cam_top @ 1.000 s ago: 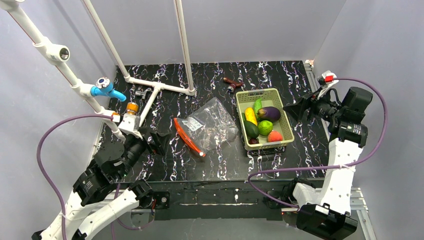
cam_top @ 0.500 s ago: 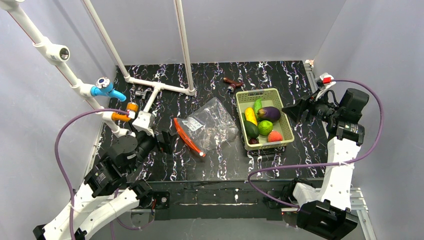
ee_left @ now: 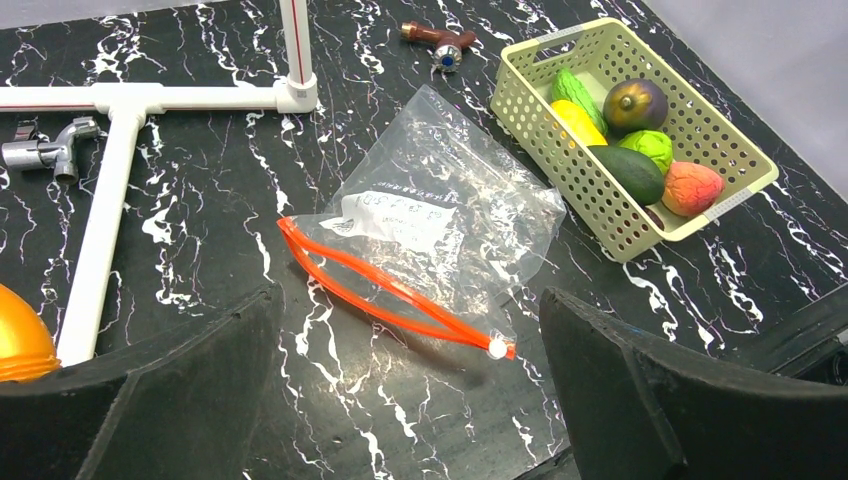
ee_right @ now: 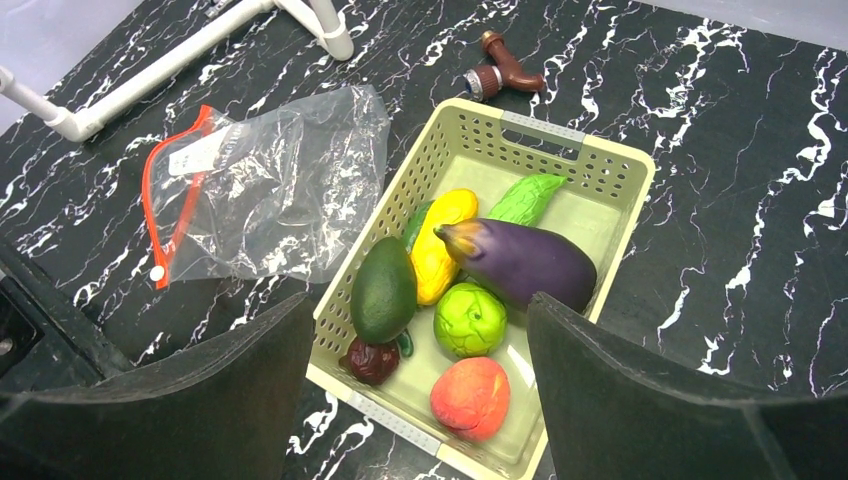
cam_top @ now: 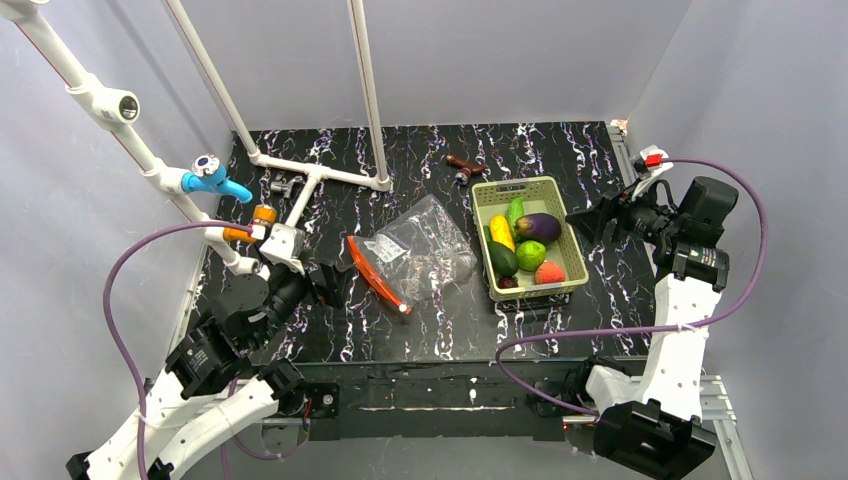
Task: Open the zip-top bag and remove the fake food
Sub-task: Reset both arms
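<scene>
Left claw [ee_left: 408,330] and right claw [ee_right: 420,310] gape wide, empty; the zip-top bag [ee_left: 440,215] ahead of the left may skid if nudged.

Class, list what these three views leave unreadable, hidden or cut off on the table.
- Left wrist view: print on the zip-top bag's white label is too small to read.
- Left wrist view: orange object cut off by the left edge.
- Right wrist view: small dark piece beside the avocado in the basket cannot be identified.
</scene>
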Motion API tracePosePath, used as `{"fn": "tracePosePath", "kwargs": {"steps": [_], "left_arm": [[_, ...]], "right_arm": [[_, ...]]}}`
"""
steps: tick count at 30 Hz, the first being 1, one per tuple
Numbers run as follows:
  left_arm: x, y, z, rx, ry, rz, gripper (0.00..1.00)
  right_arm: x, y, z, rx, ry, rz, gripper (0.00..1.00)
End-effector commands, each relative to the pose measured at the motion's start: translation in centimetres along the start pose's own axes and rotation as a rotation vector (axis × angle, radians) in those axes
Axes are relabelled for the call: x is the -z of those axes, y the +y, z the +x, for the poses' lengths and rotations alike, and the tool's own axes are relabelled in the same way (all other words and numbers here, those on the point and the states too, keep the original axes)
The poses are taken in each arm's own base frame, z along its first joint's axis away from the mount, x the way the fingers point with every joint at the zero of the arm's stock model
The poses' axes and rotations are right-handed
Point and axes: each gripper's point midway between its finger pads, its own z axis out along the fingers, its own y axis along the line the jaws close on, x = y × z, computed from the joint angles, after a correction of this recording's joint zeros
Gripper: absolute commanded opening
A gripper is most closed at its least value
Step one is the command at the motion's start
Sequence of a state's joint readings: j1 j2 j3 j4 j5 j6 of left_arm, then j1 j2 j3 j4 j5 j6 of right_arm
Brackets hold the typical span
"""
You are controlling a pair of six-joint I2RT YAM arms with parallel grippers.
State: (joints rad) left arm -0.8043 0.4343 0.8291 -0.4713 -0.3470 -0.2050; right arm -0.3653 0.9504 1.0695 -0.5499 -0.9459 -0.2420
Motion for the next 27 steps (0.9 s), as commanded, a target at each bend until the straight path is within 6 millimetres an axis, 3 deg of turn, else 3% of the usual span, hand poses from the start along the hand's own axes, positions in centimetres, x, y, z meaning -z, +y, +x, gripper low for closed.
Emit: {"fn": "tracePosePath", "kwargs": {"steps": [1, 25, 26, 27], "left_arm": [[0.1, 0.1, -0.2, -0.005, -0.016, -0.003, 1.0], [0.0, 0.2, -0.1, -0.008, -0.013, -0.006, 1.0], [0.0, 0.2, -0.1, -0.008, -0.013, -0.006, 1.0], [0.0, 0.2, -0.1, -0.008, -0.013, -0.007, 0.99]], "right_arm": [[0.1, 0.4, -0.6, 0.03, -0.02, -0.017, 0.84], [0.2, 0.5, -0.5, 0.024, -0.017, -0.018, 0.84], [2.5, -7.4, 1.4, 0.02, 0.096, 0.453, 0.84], [0.2, -0.3, -0.2, 0.023, -0.005, 0.028, 0.84]]}}
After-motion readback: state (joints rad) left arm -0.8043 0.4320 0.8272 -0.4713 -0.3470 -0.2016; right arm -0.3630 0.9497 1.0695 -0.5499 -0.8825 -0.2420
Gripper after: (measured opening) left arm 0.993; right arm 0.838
